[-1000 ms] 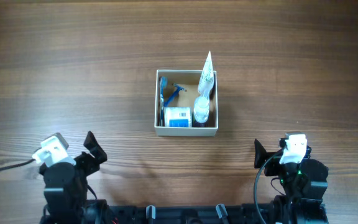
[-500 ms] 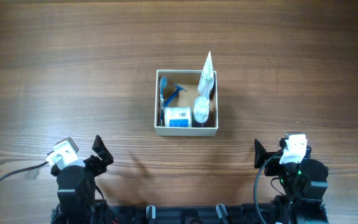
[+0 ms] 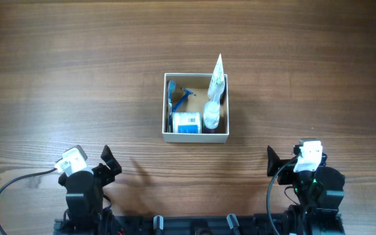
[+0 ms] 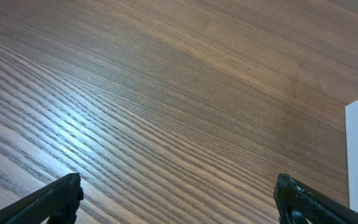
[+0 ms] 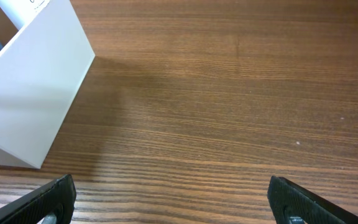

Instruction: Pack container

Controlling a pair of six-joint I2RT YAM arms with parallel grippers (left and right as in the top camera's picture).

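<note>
White container (image 3: 195, 136) sits beyond left end effector (image 4: 178, 190) and right end effector (image 5: 169, 188), both spread.

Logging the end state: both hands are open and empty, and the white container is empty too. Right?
No: per the overhead view, the container holds a blue razor, a white tube and more. Left hand and right hand are open and empty.

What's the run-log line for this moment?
container: loaded, ungripped | left pincer: open, empty | right pincer: open, empty
</note>
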